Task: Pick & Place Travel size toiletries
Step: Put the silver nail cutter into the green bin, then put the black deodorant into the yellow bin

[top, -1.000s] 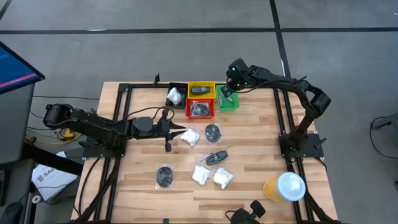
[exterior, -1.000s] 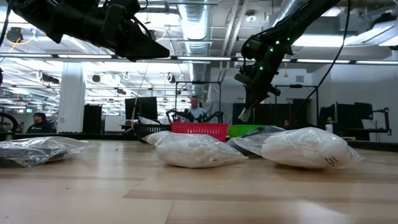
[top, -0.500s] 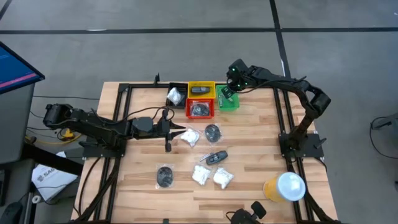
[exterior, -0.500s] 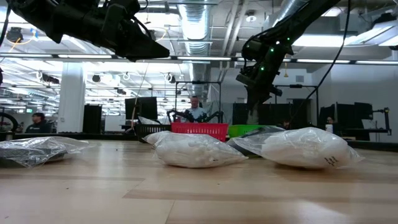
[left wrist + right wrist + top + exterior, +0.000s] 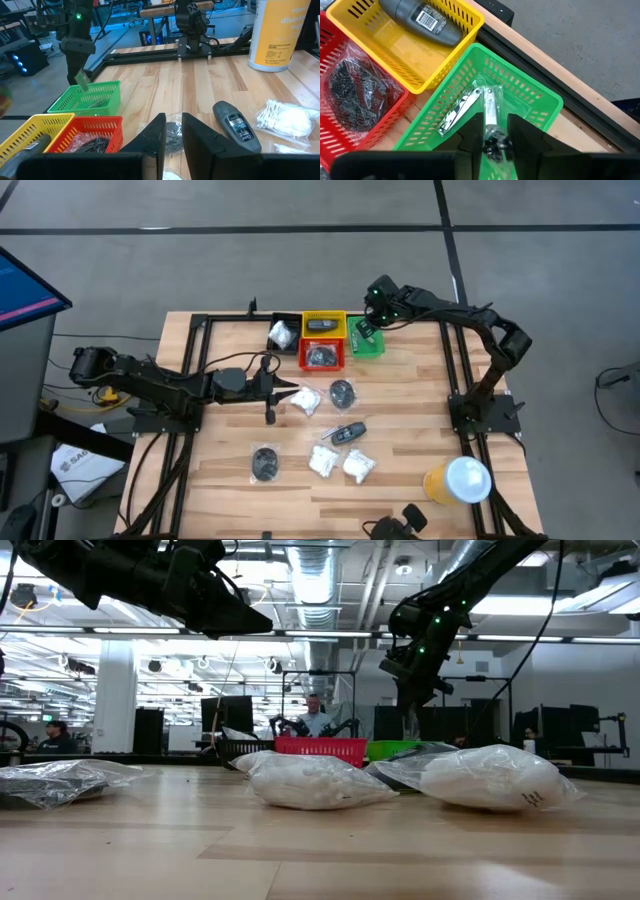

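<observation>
Directly below the right gripper (image 5: 492, 142) the green bin (image 5: 530, 95) lies open save a silvery tube (image 5: 490, 107) and clippers (image 5: 457, 112), walled beside by the yellow bin (image 5: 465, 22), while a white crinkly packet lies just ahead of the left gripper (image 5: 173, 135).

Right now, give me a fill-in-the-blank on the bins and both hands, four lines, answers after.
1. The right hand hangs over the ____ bin.
2. The dark oblong bottle with a barcode lies in the ____ bin.
3. The clear packet with metal clippers is between the right hand's fingers and reaches down into the ____ bin.
4. The left hand hovers beside a ____ crinkly packet.

Missing words: green; yellow; green; white
</observation>
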`<state>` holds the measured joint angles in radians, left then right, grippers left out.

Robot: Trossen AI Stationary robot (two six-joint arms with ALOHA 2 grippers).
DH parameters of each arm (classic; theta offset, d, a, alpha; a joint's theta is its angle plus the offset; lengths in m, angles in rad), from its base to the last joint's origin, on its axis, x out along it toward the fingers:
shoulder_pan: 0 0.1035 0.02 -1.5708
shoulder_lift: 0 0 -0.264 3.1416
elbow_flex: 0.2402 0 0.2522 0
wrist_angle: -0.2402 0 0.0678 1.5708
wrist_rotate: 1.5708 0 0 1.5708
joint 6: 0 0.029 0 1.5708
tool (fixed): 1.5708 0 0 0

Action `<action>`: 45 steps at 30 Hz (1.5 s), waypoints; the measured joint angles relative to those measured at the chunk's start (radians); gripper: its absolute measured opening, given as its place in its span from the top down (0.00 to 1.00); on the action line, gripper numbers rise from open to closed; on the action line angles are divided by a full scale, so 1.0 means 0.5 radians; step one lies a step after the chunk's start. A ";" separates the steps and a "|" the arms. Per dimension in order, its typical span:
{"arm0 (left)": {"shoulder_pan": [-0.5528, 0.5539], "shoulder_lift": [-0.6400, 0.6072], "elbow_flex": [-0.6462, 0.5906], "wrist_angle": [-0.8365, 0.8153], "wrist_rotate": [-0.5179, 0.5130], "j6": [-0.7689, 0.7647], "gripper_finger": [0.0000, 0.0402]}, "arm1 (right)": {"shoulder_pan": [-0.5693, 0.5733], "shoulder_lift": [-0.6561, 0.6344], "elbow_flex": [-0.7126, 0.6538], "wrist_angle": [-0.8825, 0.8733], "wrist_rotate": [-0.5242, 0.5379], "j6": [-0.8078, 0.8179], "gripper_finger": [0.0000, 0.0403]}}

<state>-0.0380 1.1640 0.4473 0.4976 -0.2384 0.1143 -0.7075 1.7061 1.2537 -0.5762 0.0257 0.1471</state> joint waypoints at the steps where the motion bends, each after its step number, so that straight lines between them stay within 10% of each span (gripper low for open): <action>1: 0.000 0.000 0.000 0.000 0.000 0.000 0.87 | 0.001 0.000 0.000 0.001 -0.001 -0.010 0.79; 18: 0.000 0.000 0.000 0.000 0.000 0.000 0.87 | 0.095 0.000 0.000 -0.002 0.000 -0.015 0.43; 45: 0.000 -0.001 0.000 0.000 0.000 0.000 0.87 | 0.783 0.000 0.000 -0.367 -0.007 -0.084 0.51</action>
<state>-0.0380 1.1637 0.4471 0.4977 -0.2385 0.1143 -0.3162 1.7061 1.2537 -0.7597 0.0223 0.1051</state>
